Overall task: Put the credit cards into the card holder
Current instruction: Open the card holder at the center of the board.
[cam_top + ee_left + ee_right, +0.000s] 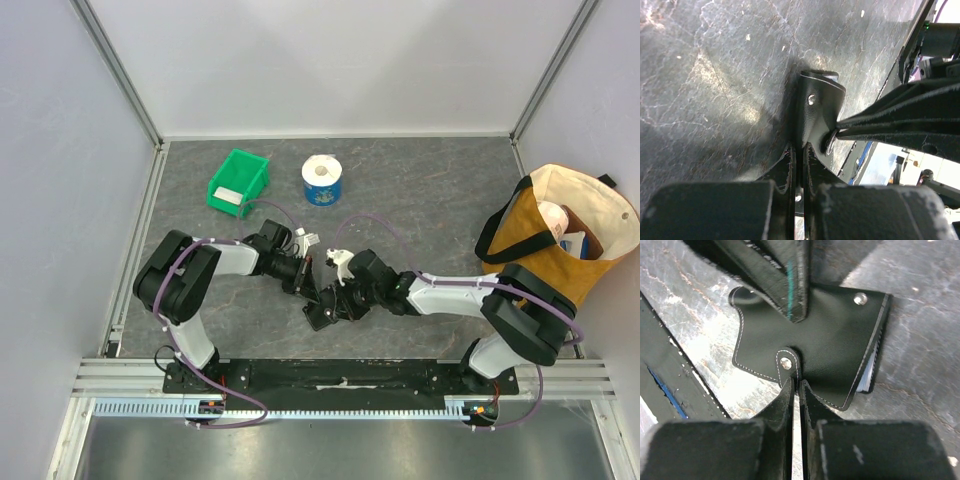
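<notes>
Top cam: we look down from above and behind the bases [190, 378], whole tabletop [420, 190] visible. Wrist cams: very close, sighting along left tool [800, 147] and right tool [796, 382]. All three share the card holder [830, 335].

Robotics lab test cell: boxed in on the left, far and right by plain pale panels [330, 60] in aluminium framing [118, 70], floored with a dark stone-look desk [430, 200]. Left arm [180, 280] and right arm [520, 312] bolted to a black plate [300, 375] on slotted metal rails [120, 375] at the near edge, purple cables [380, 222] trailing.
</notes>
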Robot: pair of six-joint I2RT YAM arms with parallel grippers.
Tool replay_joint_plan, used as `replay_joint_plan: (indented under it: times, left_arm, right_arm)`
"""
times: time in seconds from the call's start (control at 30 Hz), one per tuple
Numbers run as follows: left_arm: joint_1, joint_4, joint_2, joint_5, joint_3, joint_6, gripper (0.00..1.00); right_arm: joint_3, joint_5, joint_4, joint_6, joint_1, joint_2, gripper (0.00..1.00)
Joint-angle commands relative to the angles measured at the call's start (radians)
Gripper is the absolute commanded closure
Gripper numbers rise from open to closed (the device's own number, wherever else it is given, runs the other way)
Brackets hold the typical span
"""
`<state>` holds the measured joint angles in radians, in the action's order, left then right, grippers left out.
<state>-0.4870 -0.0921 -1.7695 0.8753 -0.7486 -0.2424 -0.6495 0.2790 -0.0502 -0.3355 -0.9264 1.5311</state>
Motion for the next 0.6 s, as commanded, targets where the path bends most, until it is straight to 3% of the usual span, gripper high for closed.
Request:
replay_joint_plan:
  times: [0.0, 0.07, 0.57]
  left_arm:
    - [-0.015, 0.175, 0.016, -0.102, 0.006, -0.087, 0.98]
    - [-0.013, 0.189, 0.016, -0.122, 0.012, -0.106, 0.98]
    - [-0.021, 0.299, 0.033, -0.217, 0.081, -0.23, 0.98]
  right_arm:
    - [0.013, 0.163, -0.097, -0.01, -0.084, 0.041, 0.96]
    - [0.013, 0.199, -0.12, -0.01, -0.089, 0.035, 1.0]
    - [0.01, 0.206, -0.22, -0.042, -0.138, 0.075, 1.0]
